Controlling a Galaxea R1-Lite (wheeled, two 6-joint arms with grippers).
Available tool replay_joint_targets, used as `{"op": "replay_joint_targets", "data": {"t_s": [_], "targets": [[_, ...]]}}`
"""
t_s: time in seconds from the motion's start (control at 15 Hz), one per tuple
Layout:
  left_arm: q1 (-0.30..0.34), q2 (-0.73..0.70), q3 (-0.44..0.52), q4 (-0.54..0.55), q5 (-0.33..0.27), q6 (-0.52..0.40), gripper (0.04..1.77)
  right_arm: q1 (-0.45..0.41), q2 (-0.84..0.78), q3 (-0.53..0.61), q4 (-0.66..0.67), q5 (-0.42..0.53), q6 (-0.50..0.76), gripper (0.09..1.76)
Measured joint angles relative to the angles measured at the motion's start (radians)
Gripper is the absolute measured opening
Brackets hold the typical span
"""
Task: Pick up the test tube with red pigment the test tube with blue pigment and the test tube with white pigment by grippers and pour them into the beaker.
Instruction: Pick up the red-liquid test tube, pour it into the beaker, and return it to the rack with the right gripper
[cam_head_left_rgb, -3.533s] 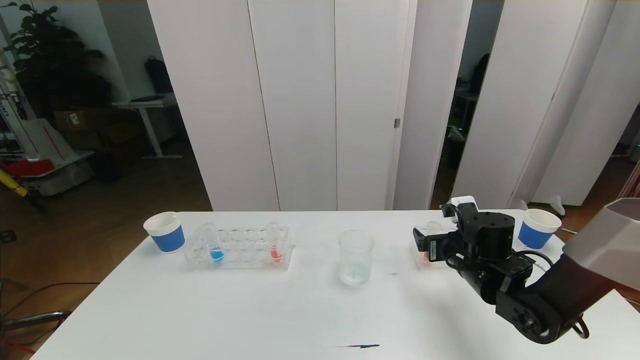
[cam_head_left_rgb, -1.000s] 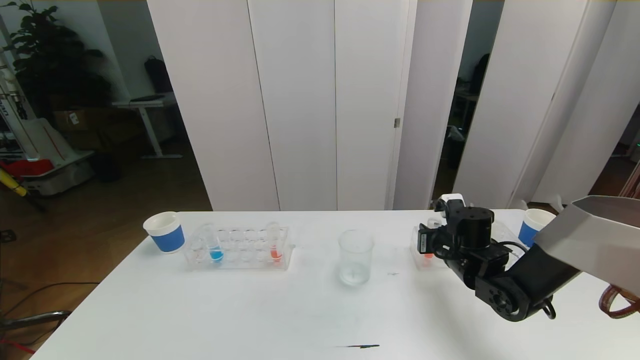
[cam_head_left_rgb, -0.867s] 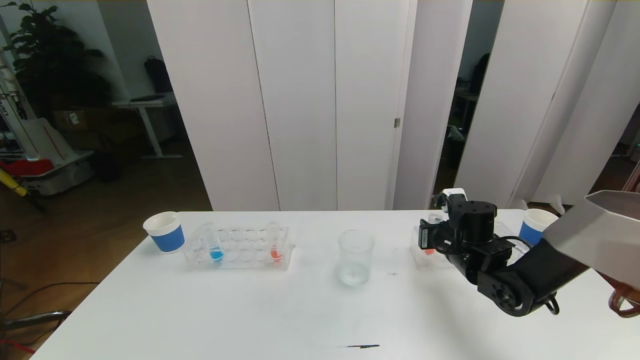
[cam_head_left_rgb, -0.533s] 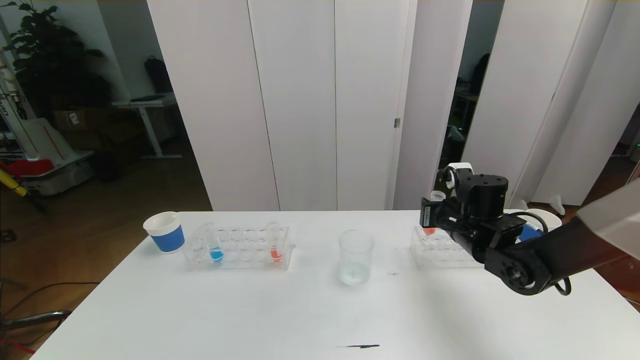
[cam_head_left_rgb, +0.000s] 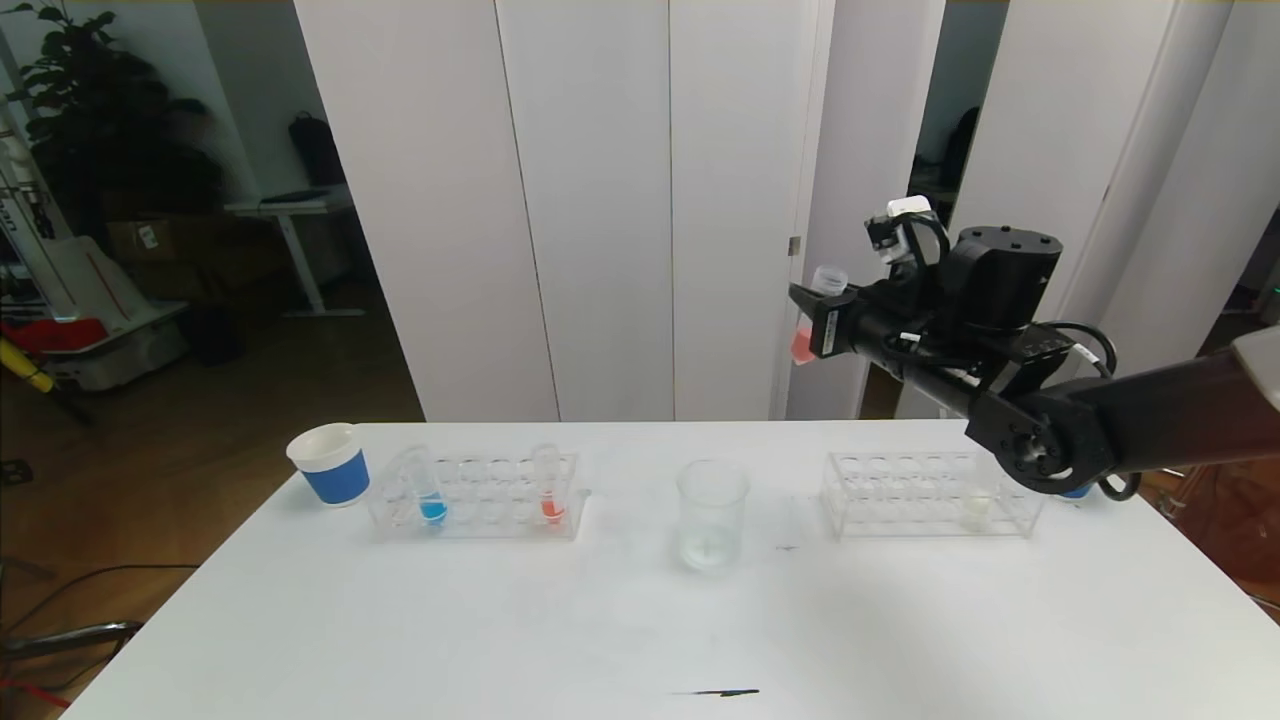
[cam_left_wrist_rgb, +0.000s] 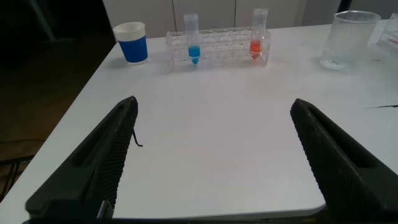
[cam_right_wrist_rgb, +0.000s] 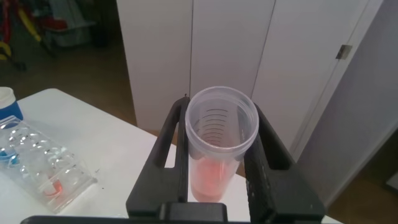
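Raised well clear of the table now, the right gripper (cam_head_left_rgb: 812, 325) has lifted a red tube (cam_head_left_rgb: 804, 340) out of the right-hand rack (cam_head_left_rgb: 925, 495), where a moment ago it was still down among the slots; its jaws are clamped on the tube's sides, and the right wrist view shows the open mouth of the tube facing up with pinkish-red liquid at the bottom. That tube hangs high in the air, somewhat to the right of the beaker (cam_head_left_rgb: 712, 515), which stands near the middle of the table and looks almost empty. So the first pickup seems done, and the carry across to the beaker and the tilt are what remain for this tube. The blue tube (cam_head_left_rgb: 430, 495) stands in the left-hand rack (cam_head_left_rgb: 475, 500) toward the far left corner, with a second red tube (cam_head_left_rgb: 549, 495) in the same rack and a paper cup (cam_head_left_rgb: 330, 463) just beyond it. The white tube (cam_head_left_rgb: 977, 510) sits low in the right-hand rack near the right edge. The left gripper (cam_left_wrist_rgb: 214, 155) waits low by the near left edge, its jaws wide apart and holding nothing. Between the raised tube and the beaker the air is open, and the broad near half of the table carries only a small dark mark (cam_head_left_rgb: 722, 692).
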Motion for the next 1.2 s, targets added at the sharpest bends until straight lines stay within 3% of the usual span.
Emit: {"op": "replay_joint_targets", "data": {"t_s": [0.13, 0.4, 0.8, 1.2], "targets": [[0.0, 0.0, 0.0, 0.0, 0.0, 0.0, 1.75, -0.008, 0.006, -0.034, 0.027, 0.17, -0.019, 0.58], [0.0, 0.0, 0.0, 0.0, 0.0, 0.0, 1.75, -0.004, 0.034, -0.048, 0.066, 0.323, -0.037, 0.58], [0.0, 0.0, 0.0, 0.0, 0.0, 0.0, 1.75, 0.009, 0.08, -0.025, 0.066, 0.33, -0.207, 0.58], [0.0, 0.0, 0.0, 0.0, 0.0, 0.0, 1.75, 0.02, 0.105, 0.023, -0.031, 0.326, -0.494, 0.58]]}}
